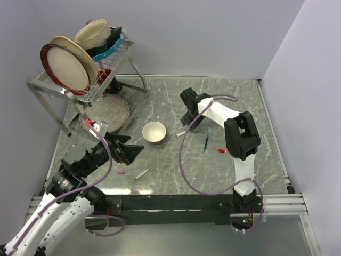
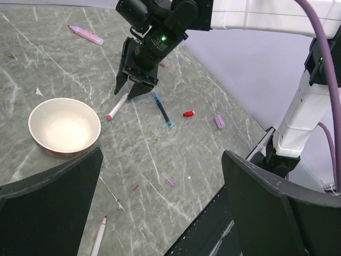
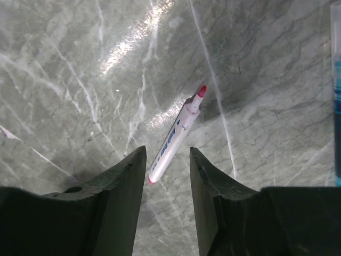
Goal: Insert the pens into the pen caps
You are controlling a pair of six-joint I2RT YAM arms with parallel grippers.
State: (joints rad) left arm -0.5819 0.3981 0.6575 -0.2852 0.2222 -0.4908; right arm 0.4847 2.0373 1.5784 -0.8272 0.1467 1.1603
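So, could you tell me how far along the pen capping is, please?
Nothing looks done yet: the red cap and lilac cap lie loose, and the blue pen lies apart from both. In hand: the right hand is low over the white pen, jaws open either side of it, not gripping. The left hand is open and empty. Left to do: every pen and cap pairing.

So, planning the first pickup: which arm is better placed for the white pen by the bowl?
Right. The right pincer straddles the white pen, jaws open either side; the left pincer sits beyond the bowl.
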